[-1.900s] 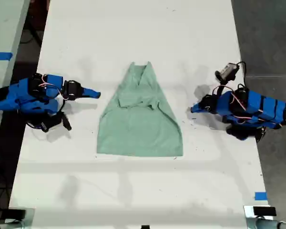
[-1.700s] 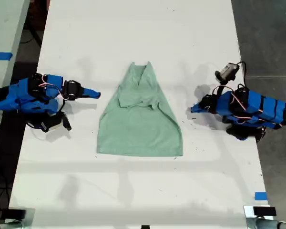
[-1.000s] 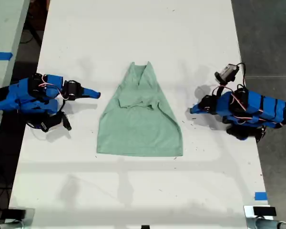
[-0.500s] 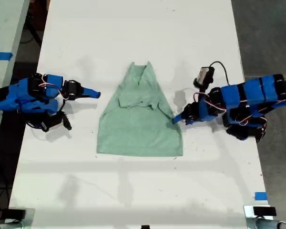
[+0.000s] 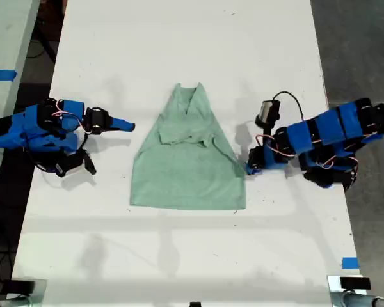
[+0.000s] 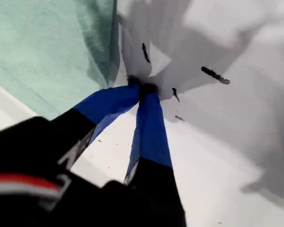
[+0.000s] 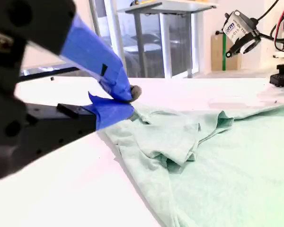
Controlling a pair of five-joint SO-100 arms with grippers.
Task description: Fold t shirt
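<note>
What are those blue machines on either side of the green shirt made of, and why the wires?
Both arms are bright blue blocky segments joined by black motor sections, with thin red and white wires looping between joints. My first gripper and my second gripper end in pointed blue fingers. A small camera rides on the first arm by a black cable.

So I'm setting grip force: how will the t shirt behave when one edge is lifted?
Probably floppy: the t shirt lies flat with soft creases at its folded sleeves. Likely light, since the fabric looks thin. My first gripper, closed at its edge, may drag it rather than lift it cleanly.
</note>
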